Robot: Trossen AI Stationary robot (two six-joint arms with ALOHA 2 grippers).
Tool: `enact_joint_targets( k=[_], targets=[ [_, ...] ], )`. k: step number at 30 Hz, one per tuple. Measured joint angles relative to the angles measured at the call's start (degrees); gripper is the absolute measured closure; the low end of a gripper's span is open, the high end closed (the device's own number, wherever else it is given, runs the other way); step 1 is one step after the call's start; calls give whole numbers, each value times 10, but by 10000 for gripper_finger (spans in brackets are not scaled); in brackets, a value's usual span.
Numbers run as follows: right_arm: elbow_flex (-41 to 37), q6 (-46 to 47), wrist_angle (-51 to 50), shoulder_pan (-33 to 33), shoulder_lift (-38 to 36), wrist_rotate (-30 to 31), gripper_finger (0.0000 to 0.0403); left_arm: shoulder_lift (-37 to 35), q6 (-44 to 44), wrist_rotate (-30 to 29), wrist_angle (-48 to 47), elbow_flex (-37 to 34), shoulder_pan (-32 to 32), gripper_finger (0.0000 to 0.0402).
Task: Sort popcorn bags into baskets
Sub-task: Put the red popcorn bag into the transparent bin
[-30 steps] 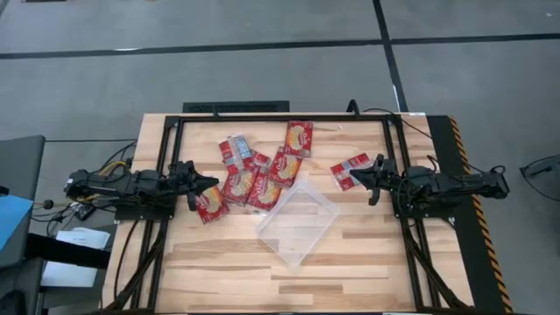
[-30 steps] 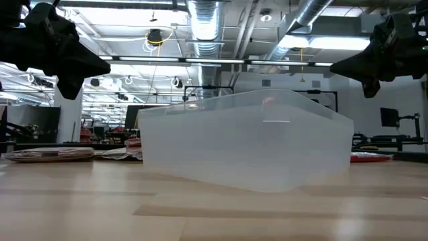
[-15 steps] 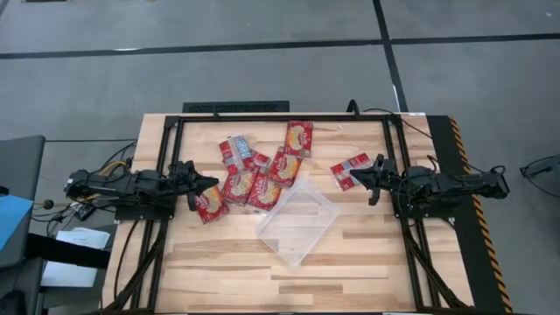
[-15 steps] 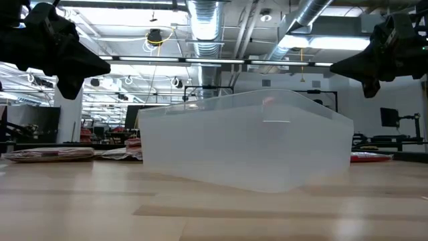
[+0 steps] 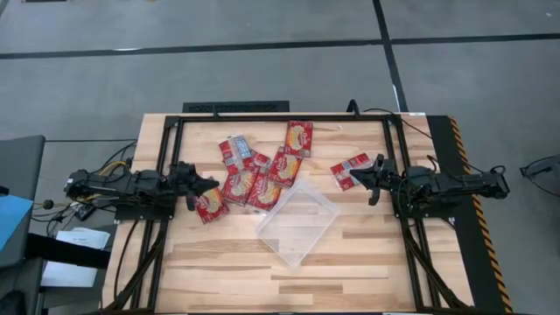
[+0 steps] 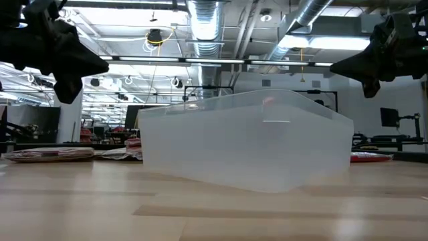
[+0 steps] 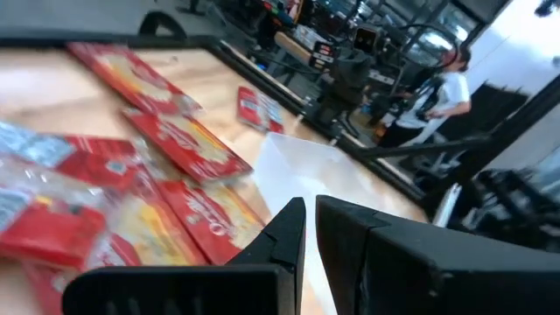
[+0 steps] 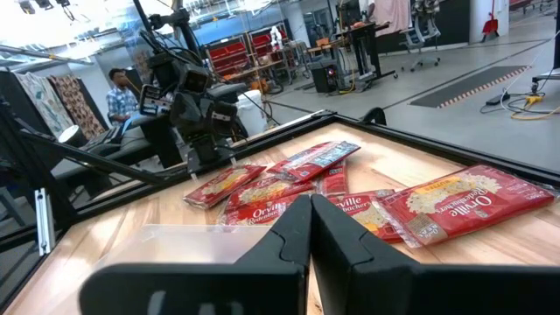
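The clear plastic tray (image 5: 297,220) sits diagonally mid-table, empty. Left of it and beyond it a cluster of popcorn bags (image 5: 254,171) lies flat; one bag (image 5: 350,170) lies apart, just before the right gripper (image 5: 371,178). Both it and the left gripper (image 5: 206,185) hover clenched, empty.

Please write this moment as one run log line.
left end effector: shut, empty, by popcorn bags | right end effector: shut, empty, by lone bag | clear tray: empty
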Motion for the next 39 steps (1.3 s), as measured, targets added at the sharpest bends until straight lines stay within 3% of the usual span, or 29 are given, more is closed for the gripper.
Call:
enact_joint_targets(
  k=[3,6,11,17,23,28,30,34,39],
  targets=[
    [0,0,0,0,0,0,365,0,-69,3,1,0,0,382],
    [0,0,0,0,0,0,365,0,-112,-31,6,-1,0,382],
    [0,0,0,0,0,0,368,0,-108,-142,35,-1,1,382],
    [0,0,0,0,0,0,374,0,-121,-184,92,-1,1,382],
    [0,0,0,0,0,0,373,0,-147,-189,98,-1,1,382],
    [0,4,7,0,0,0,366,0,-196,-290,110,-1,1,381],
    [0,11,9,0,0,0,365,0,-200,-302,128,-1,1,377],
    [0,84,11,1,0,0,366,8,-176,-270,176,-1,1,344],
    [0,208,11,2,0,-2,372,54,-162,-262,272,0,1,259]
  ],
)
